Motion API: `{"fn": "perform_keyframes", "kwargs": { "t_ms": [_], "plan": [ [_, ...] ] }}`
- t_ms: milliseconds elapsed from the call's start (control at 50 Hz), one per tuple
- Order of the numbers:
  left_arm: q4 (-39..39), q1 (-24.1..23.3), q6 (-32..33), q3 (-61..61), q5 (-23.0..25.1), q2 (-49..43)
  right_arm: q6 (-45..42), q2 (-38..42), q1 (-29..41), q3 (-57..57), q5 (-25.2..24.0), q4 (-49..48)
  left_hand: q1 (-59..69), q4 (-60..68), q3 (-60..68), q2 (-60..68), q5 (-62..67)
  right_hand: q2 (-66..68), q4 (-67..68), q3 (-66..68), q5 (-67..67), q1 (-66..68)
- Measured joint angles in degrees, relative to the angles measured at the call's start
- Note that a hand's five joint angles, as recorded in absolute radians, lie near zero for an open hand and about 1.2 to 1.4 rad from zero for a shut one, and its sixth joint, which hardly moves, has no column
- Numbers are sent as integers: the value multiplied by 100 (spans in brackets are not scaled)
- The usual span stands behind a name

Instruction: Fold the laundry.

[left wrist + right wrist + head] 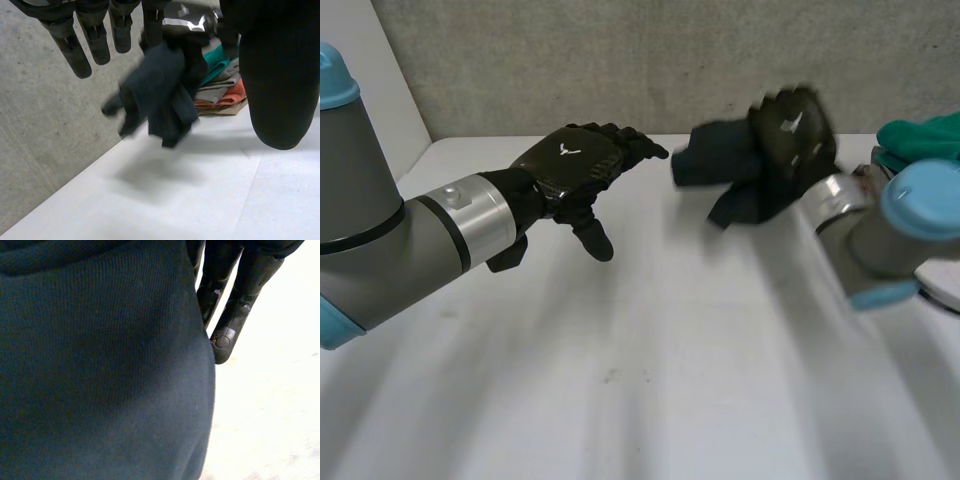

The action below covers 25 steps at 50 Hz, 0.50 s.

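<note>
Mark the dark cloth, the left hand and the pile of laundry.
dark cloth (715, 155): head view, its bunched middle.
left hand (570, 160): head view, back of the hand.
pile of laundry (220, 95): left wrist view, its stacked edges.

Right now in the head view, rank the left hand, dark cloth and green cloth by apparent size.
Largest to smallest:
left hand
dark cloth, close second, partly hidden by the right hand
green cloth, cut off at the edge

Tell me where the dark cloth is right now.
Head view, right of centre: the dark cloth hangs bunched in the right hand above the table, just beyond the left hand.
</note>
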Motion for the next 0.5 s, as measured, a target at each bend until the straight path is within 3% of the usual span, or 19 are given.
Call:
{"fn": "perform_keyframes", "kwargs": {
  "t_ms": [260,400,500],
  "plan": [
    [-4,-27,-45,-21,0,130,2374,168,-1743,-2034,-993,-754,0,0,0,0,-2,56,29,32,117,3],
    [3,-60,-73,-66,0,180,3709,733,-2684,-2496,-1296,-1577,0,0,0,0,-1,56,52,59,118,3],
    [5,-81,-78,-105,0,178,4166,1193,-3119,-2568,-1549,-1813,0,0,0,0,-2,56,53,59,119,3]
  ]
}}
